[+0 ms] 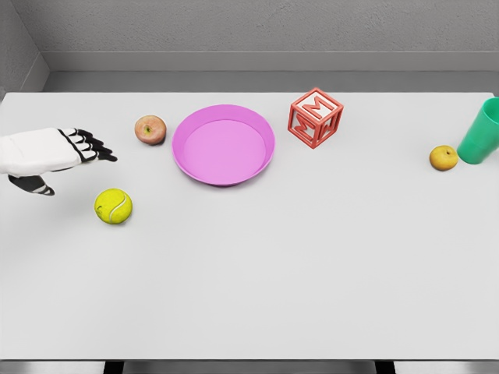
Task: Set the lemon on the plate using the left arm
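One head camera looks steeply down over the whole white table (312, 273) toward the back wall.

Left robot hand (54, 156) spread open — empty — near tennis ball (114, 206).

Setting: simulated test bench, being rendered rather than photographed. A plain white rectangular tabletop (257, 265) is being backed by bare grey walls (257, 27); unrelated props, a red hollow letter cube (316, 118) and a green plastic cup (482, 134), are being displayed together.
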`<move>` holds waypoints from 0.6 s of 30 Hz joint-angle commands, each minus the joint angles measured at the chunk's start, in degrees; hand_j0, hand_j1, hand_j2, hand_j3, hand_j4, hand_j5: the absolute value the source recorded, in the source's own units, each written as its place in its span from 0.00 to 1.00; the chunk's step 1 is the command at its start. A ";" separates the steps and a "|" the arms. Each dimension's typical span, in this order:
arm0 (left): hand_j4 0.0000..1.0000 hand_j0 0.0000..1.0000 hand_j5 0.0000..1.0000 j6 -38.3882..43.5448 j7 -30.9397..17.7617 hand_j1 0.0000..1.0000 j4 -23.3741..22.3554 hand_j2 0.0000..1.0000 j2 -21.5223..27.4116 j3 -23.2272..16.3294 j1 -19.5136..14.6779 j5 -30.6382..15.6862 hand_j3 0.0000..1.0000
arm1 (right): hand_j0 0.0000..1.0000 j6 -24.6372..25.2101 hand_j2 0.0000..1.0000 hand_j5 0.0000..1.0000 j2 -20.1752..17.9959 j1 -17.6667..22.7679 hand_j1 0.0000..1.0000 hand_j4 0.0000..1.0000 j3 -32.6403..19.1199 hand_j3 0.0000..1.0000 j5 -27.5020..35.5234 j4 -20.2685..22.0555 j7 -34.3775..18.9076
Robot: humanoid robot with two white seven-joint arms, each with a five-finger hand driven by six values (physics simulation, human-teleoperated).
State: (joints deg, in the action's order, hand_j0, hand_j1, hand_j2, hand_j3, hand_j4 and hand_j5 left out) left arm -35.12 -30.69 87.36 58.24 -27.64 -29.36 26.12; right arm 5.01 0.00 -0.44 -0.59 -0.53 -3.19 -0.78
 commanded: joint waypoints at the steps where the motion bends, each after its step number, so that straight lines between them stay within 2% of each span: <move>1: 1.00 1.00 1.00 0.12 0.02 1.00 -0.61 1.00 -0.05 -0.14 0.00 -0.28 1.00 | 1.00 0.00 1.00 1.00 0.00 0.00 1.00 1.00 0.06 1.00 0.01 -0.32 -0.01; 3: 1.00 1.00 1.00 0.12 0.02 1.00 -1.66 1.00 -0.05 -0.14 -0.44 0.07 1.00 | 1.00 0.00 1.00 1.00 0.00 0.18 1.00 1.00 -0.20 1.00 0.01 -0.32 -0.01; 4: 1.00 1.00 1.00 0.12 0.02 1.00 -4.47 1.00 -0.23 -0.75 -1.75 0.42 1.00 | 1.00 0.00 1.00 1.00 0.00 0.18 1.00 1.00 -0.03 1.00 0.01 -0.06 -0.01; 5: 1.00 1.00 1.00 0.12 0.02 1.00 -7.63 1.00 -0.67 -3.64 -5.18 1.74 1.00 | 1.00 0.00 1.00 1.00 0.00 0.18 1.00 1.00 -0.03 1.00 0.01 -0.06 -0.01; 6: 1.00 1.00 1.00 0.12 0.02 1.00 -8.25 1.00 -1.19 -5.84 -6.59 1.83 1.00 | 1.00 0.00 1.00 1.00 0.00 0.18 1.00 1.00 -0.20 1.00 0.01 -0.32 -0.01; 7: 1.00 1.00 1.00 0.12 0.02 1.00 -7.99 1.00 -2.42 -6.37 -6.59 1.83 1.00 | 1.00 0.00 1.00 1.00 0.00 0.18 1.00 1.00 -0.12 1.00 0.01 -0.32 -0.01; 14: 1.00 1.00 1.00 0.12 0.55 1.00 -8.95 1.00 -6.47 -6.38 -10.11 1.92 1.00 | 1.00 0.00 1.00 1.00 0.00 0.18 1.00 1.00 -0.12 1.00 0.01 -0.32 -0.01; 16: 1.00 1.00 1.00 0.12 0.55 1.00 -13.26 1.00 -8.93 -6.38 -11.42 2.62 1.00 | 1.00 0.00 1.00 1.00 0.00 0.18 1.00 1.00 -0.12 1.00 0.01 -0.32 -0.01; 18: 1.00 1.00 1.00 0.12 0.63 1.00 -17.13 1.00 -12.09 -6.38 -13.09 5.69 1.00 | 1.00 0.00 1.00 1.00 0.00 0.18 1.00 1.00 -0.12 1.00 0.01 -0.24 -0.01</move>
State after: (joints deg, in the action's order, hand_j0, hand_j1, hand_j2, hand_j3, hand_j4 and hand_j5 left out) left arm -35.08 -30.22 73.51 48.77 -33.99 -43.07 30.35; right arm 5.01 0.00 -0.26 -0.71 -0.52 -3.44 -0.78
